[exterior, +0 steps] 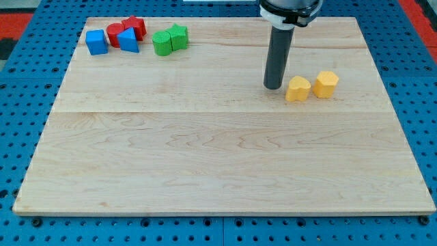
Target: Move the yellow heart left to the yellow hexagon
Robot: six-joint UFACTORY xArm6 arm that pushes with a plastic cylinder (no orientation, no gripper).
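The yellow heart (pixel 297 89) lies on the wooden board at the view's right, upper half. The yellow hexagon (pixel 326 83) sits just to its right, a small gap between them. My tip (pixel 273 87) stands on the board just left of the yellow heart, close to it, with a narrow gap showing. The rod rises straight up out of the view's top.
At the view's top left are a blue block (pixel 97 42), a blue triangle (pixel 128 41), two red blocks (pixel 116 32) (pixel 135 26) and two green blocks (pixel 162 43) (pixel 178 35). The wooden board (pixel 218 157) lies on a blue perforated table.
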